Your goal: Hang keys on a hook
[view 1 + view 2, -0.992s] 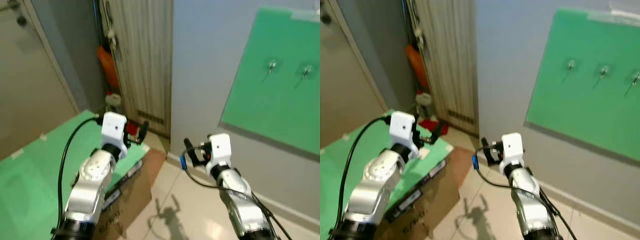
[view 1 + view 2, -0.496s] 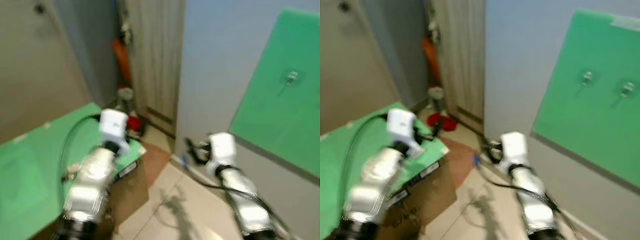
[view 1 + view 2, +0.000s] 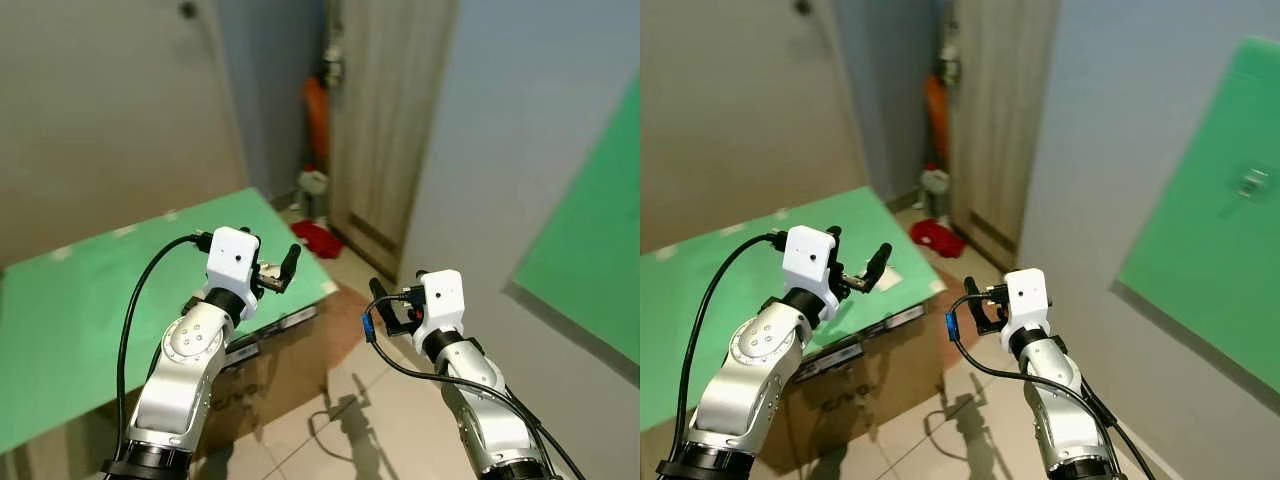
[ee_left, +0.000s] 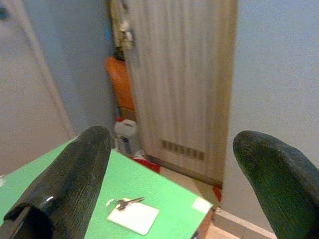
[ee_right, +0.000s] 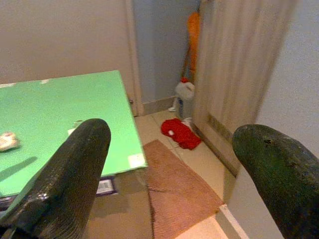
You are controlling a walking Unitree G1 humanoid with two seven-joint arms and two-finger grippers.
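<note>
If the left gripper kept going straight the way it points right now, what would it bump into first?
Probably the wooden door. The left gripper is open, pointing over the green table where the keys lie, though depth is unclear.

You are looking between the left gripper's (image 4: 169,184) two spread black fingers (image 4: 65,184) at keys (image 4: 124,202) lying on the green table (image 4: 169,199), touching a white card's (image 4: 133,217) far edge, with a wooden door (image 4: 179,84) standing beyond the table.
</note>
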